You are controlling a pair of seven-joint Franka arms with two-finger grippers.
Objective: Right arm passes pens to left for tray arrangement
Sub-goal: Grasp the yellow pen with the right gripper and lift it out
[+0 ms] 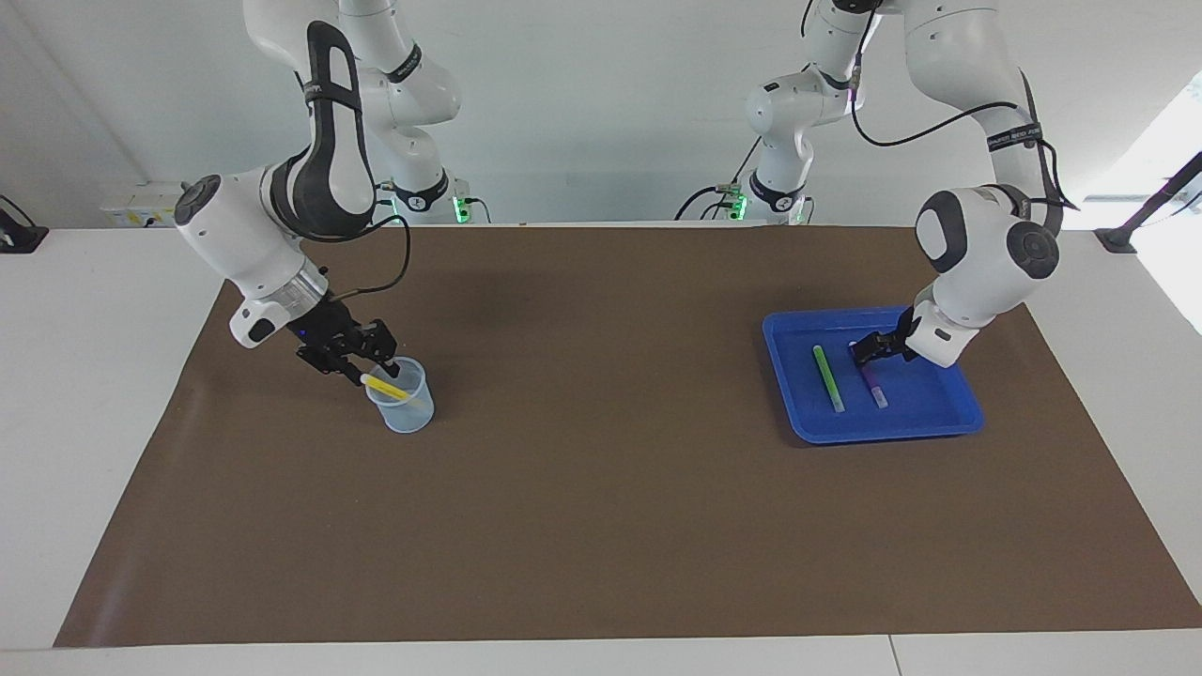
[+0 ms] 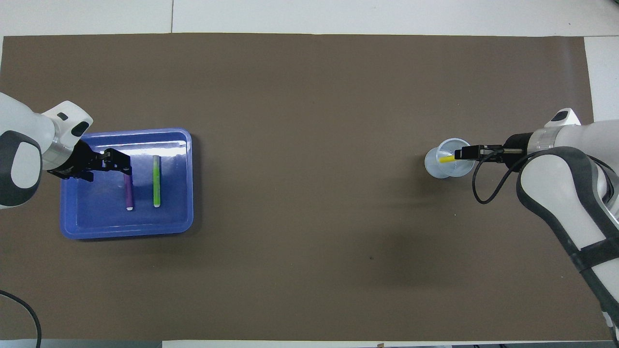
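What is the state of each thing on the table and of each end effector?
Green pen: lying flat in the tray.
Purple pen: lying flat in the tray, beside the green pen.
Yellow pen: leaning in the cup, its upper end over the rim.
Cup: upright on the mat.
Tray: flat on the mat.
Left end effector: open, over the tray, holding nothing.
Right end effector: at the yellow pen's upper end.
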